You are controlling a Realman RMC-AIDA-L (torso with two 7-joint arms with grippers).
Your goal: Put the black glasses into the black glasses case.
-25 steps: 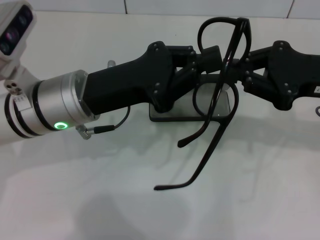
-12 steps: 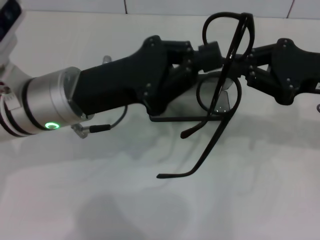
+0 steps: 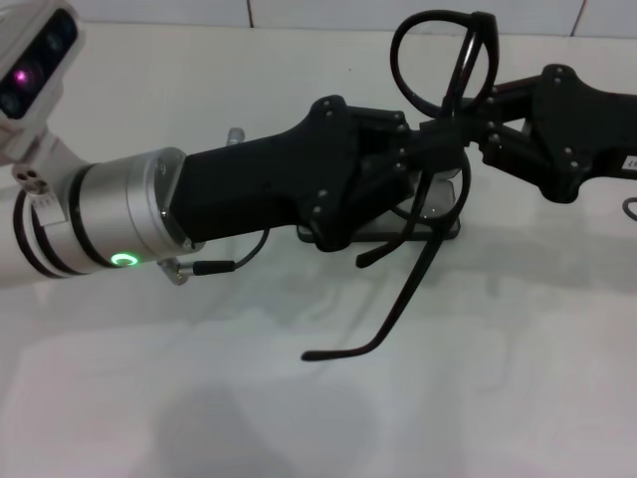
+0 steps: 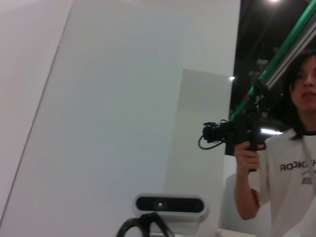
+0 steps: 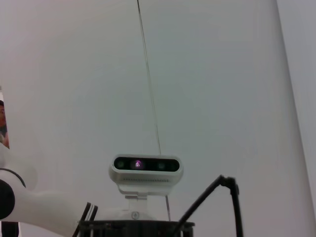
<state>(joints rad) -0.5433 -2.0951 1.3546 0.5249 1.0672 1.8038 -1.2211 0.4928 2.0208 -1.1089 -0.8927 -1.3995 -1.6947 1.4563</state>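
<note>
Glasses held aloft, pinched by the right end effector; shirt reads "ROOK".

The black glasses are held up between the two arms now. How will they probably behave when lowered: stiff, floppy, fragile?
The black glasses look light and probably fragile: the frame is very thin. Their temple arms hang open and unsupported, so they may swing or catch on the black glasses case below. The left end effector and right end effector meet at the frame.

Table: white, plain surface.
Wall: white tiles at far edge.
Person: white printed T-shirt, holding a black device.
Green bar: slanting behind person.
</note>
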